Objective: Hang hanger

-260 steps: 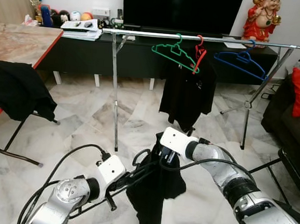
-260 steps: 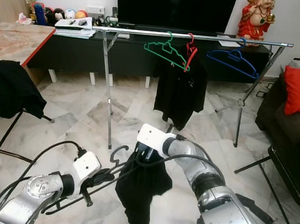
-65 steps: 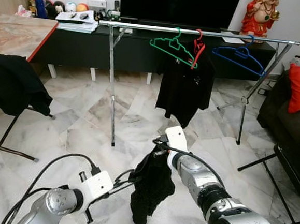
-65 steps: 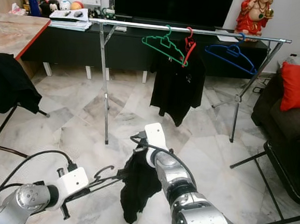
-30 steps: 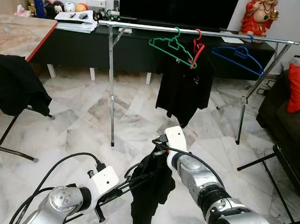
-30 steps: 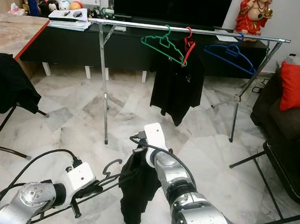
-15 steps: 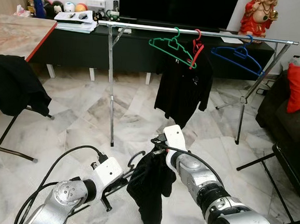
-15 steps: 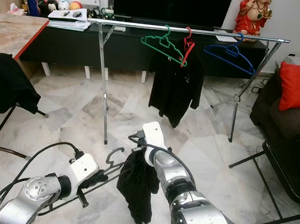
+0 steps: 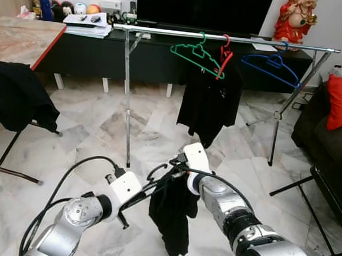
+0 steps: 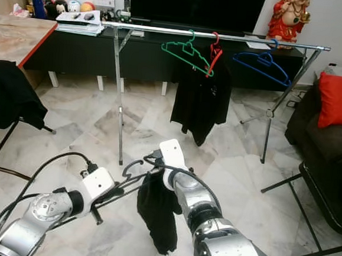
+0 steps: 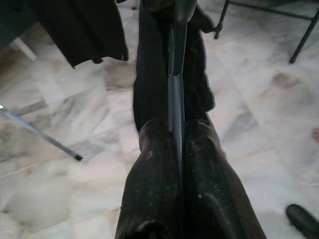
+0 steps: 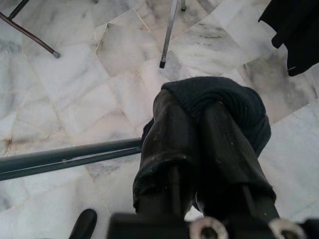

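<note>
Raised higher than a second ago, the dark metal hanger [image 9: 155,183] draped with a black knitted garment [image 9: 173,214] hangs low between both grippers, left gripper [image 11: 172,149] clamping its bar, right gripper [image 12: 199,134] pinching fabric. Carrying step; next, lift its hook onto the silver clothes rail [image 9: 225,37].

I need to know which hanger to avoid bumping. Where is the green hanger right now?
The green hanger hangs on the clothes rail near its middle, straight ahead of the robot, just left of the red hanger carrying a black shirt.
</note>
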Tool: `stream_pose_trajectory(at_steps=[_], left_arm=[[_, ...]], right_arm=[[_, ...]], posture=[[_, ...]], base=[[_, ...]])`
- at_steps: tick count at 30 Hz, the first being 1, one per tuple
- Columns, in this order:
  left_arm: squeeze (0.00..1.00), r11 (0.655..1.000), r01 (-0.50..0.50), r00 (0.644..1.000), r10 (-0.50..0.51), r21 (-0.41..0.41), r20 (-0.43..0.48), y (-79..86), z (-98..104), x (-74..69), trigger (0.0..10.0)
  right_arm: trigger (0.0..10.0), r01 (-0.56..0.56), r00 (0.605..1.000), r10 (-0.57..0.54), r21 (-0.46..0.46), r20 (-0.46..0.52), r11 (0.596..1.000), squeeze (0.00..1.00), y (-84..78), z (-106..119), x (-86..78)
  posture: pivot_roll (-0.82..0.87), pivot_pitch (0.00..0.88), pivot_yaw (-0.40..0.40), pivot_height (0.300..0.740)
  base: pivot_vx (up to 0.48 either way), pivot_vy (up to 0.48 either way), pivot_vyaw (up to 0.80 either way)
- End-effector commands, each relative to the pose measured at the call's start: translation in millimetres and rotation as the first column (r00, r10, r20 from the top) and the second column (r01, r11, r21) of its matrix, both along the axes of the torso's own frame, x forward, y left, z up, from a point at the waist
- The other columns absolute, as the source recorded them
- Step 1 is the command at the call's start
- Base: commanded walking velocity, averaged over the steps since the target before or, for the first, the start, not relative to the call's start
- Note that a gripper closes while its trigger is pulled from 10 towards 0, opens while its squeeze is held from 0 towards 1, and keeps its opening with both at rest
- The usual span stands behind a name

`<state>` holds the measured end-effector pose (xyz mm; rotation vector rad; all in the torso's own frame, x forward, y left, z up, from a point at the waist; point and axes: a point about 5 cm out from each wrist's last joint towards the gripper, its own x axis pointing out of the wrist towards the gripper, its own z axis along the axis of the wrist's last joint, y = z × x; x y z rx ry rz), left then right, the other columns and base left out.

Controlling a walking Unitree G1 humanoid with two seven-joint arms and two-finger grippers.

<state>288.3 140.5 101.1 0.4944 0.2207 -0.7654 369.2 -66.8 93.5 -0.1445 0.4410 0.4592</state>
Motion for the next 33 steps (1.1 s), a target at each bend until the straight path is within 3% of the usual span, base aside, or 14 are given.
stream_pose_trajectory(at_steps=[1, 2, 10, 17, 24, 26, 28, 33], left_arm=[[0.00, 0.994, 0.096, 0.995, -0.097, -0.047, -0.012, -11.1, 6, -6.8, 10.0], [0.00, 0.982, 0.180, 0.980, -0.184, -0.060, -0.080, -15.4, 1, -17.8, 10.0], [0.00, 0.966, 0.259, 0.952, -0.258, -0.011, -0.165, -11.9, -9, -28.9, 10.0], [0.00, 0.951, 0.308, 0.944, -0.304, 0.013, -0.127, -14.6, -4, -25.4, 10.0], [0.00, 0.972, 0.236, 0.971, -0.236, 0.018, 0.040, -23.5, 5, -5.5, 10.0], [0.00, 0.977, 0.214, 0.974, -0.214, 0.007, 0.072, -27.0, 8, -1.2, 10.0], [0.00, 0.983, 0.183, 0.976, -0.178, -0.032, 0.122, -32.7, 12, 3.6, 10.0], [0.00, 0.988, 0.147, 0.982, -0.140, -0.046, 0.128, -35.1, 12, 6.9, 10.0]], right_arm=[[10.0, -0.021, 0.999, 0.022, -0.007, 0.049, 1.000, 0.00, 3.0, 12, 5.3], [10.0, -0.030, 0.998, 0.031, -0.014, 0.053, 0.999, 0.00, 3.2, 12, 5.3], [10.0, -0.046, 0.997, 0.048, -0.030, 0.061, 0.998, 0.00, 3.6, 13, 5.4], [10.0, -0.108, 0.990, 0.114, -0.081, 0.084, 0.991, 0.00, 7.4, 13, 4.3], [10.0, -0.216, 0.970, 0.225, -0.098, 0.096, 0.971, 0.00, 17.4, 14, 0.7], [10.0, -0.287, 0.948, 0.299, -0.111, 0.111, 0.952, 0.00, 23.3, 15, -2.3], [10.0, -0.398, 0.902, 0.411, -0.119, 0.128, 0.910, 0.00, 31.2, 14, -8.1], [10.0, -0.462, 0.871, 0.474, -0.112, 0.128, 0.880, 0.00, 34.9, 14, -12.3]], posture=[[0.14, 0.064, -0.116, 0.740], [0.14, 0.065, -0.115, 0.740], [0.15, 0.063, -0.113, 0.740], [0.14, 0.060, -0.112, 0.740], [0.14, 0.059, -0.113, 0.740], [0.14, 0.059, -0.112, 0.740], [0.14, 0.060, -0.111, 0.740], [0.14, 0.061, -0.111, 0.740]], base=[[0.000, 0.000, 0.00], [0.000, 0.000, 0.00], [0.000, 0.000, 0.00], [0.000, 0.000, 0.00], [0.000, 0.000, 0.00], [0.000, 0.000, 0.00], [0.000, 0.000, 0.00], [0.000, 0.000, 0.00]])
